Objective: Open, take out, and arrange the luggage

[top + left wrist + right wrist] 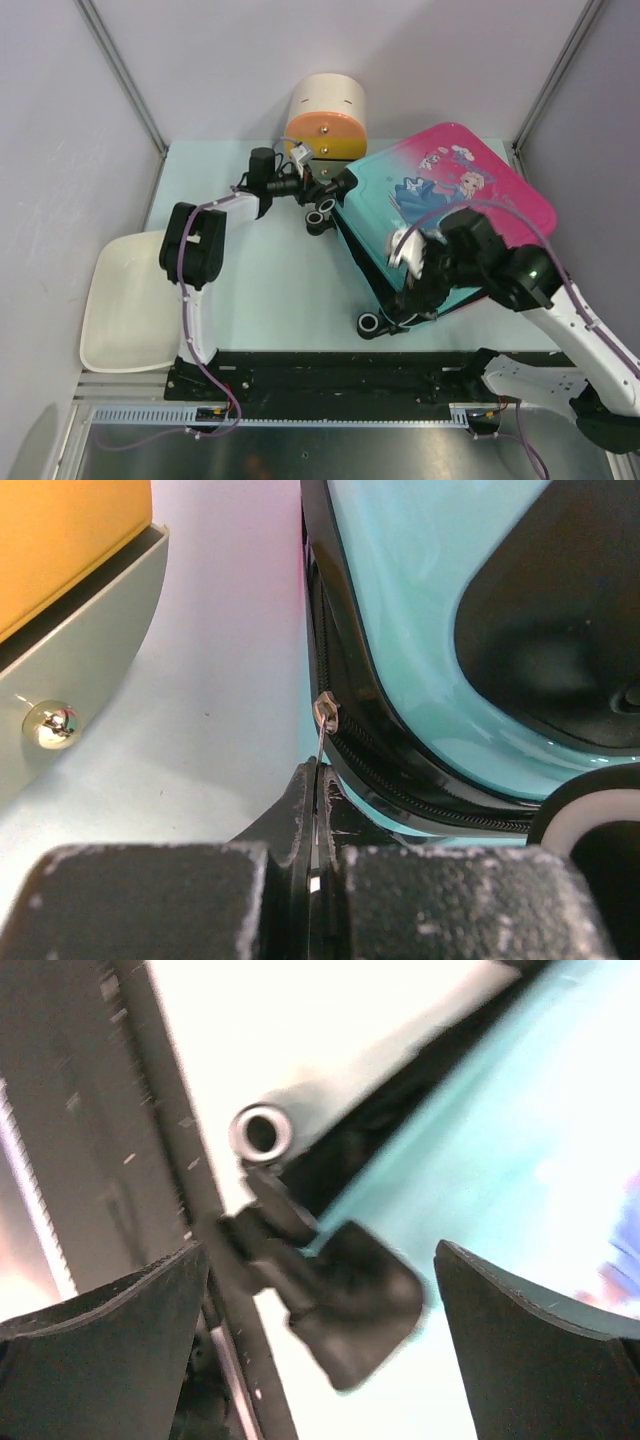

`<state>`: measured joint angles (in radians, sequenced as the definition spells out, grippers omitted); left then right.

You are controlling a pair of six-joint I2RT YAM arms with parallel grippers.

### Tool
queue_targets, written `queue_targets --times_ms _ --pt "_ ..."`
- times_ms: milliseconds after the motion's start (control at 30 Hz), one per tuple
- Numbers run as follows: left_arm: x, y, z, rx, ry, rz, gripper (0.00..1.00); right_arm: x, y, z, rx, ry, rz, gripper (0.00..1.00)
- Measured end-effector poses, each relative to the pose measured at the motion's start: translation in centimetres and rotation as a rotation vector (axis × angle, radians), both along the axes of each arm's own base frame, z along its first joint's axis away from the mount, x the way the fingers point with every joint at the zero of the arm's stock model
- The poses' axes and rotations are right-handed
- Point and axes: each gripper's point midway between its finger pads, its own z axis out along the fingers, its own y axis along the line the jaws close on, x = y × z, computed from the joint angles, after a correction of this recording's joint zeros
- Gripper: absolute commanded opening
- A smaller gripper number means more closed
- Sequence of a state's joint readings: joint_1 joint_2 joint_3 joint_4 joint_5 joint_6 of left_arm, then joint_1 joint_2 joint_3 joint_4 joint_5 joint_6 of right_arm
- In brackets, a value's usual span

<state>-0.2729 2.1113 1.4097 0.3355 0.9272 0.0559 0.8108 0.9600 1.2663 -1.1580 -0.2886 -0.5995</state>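
Note:
The luggage [440, 215] is a teal-to-pink hard-shell suitcase with a princess print, lying flat and closed at centre right. My left gripper [305, 188] is at its far left corner, next to two black wheels [320, 215]. In the left wrist view the gripper [318, 772] is shut on the thin metal zipper pull [321, 742] that hangs from the slider [325, 715] on the black zipper track. My right gripper [412, 285] hovers over the suitcase's near edge. In the right wrist view it [320, 1250] is open and empty above a black wheel housing [350, 1300].
A cream cylindrical box with an orange drawer [325, 115] stands just behind the suitcase's far corner, close to my left gripper; its drawer front and knob [50, 725] show in the left wrist view. A white tray [130, 300] lies at the left edge.

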Motion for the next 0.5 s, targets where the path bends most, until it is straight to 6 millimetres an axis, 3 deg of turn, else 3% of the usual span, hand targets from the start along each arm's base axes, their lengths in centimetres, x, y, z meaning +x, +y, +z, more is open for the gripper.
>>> queue_targets --times_ms 100,200,267,333,433,500 --pt "-0.3 0.1 0.0 0.007 -0.015 0.002 0.00 4.0 -1.7 2.8 0.089 -0.048 -0.237 0.99" --pt "-0.9 0.3 0.1 0.021 -0.041 0.006 0.00 8.6 -6.0 4.6 0.164 -0.084 -0.551 0.96" --pt "-1.4 0.5 0.3 0.031 -0.066 0.009 0.00 11.4 -11.2 5.0 0.201 -0.092 -0.818 0.92" --pt "-2.0 0.6 0.6 0.041 -0.097 0.009 0.00 13.3 -18.3 4.8 0.213 -0.089 -1.138 0.84" --pt "-2.8 0.6 1.0 0.055 -0.130 0.012 0.00 13.5 -28.0 3.7 0.231 -0.021 -1.530 0.79" --pt "-3.0 0.6 1.0 0.064 -0.148 0.018 0.00 12.8 -32.4 2.4 0.242 0.043 -1.703 0.75"
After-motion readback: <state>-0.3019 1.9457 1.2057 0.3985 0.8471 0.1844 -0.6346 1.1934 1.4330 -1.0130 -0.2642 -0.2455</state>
